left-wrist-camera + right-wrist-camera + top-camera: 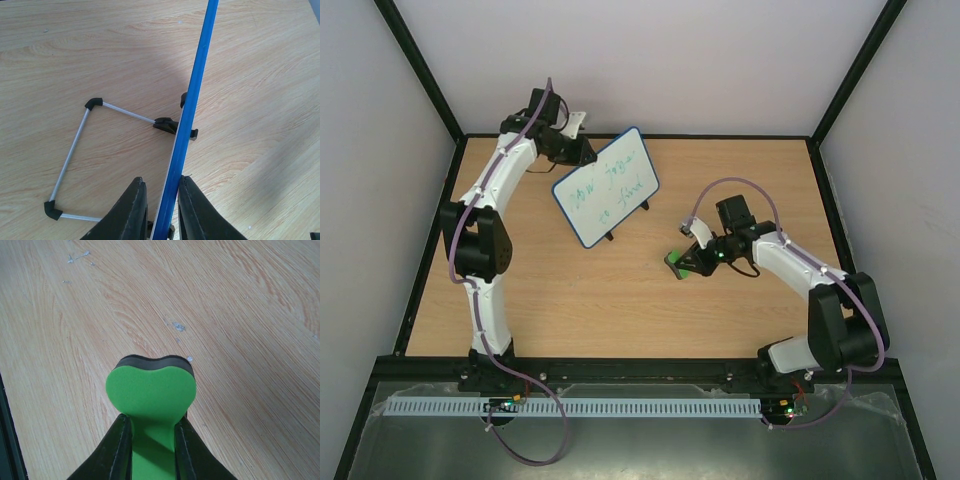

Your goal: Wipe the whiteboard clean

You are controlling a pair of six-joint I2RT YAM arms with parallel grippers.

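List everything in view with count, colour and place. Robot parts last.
whiteboard: one, white with a blue frame and green writing, standing upright at the table's far left-centre
stand: one, silver wire with black corners, flat on the table, joined to the whiteboard's foot
eraser: one, green with a black layer, held at mid-table
specks: a few, whitish, on the table beyond the eraser
table: one, light wood, under everything
walls: three, white, around the table
arms: two, white and black, based at the near edge
cables: two, purple, along the arms
left gripper: one, black, astride the whiteboard's edge
right gripper: one, black, shut on the eraser
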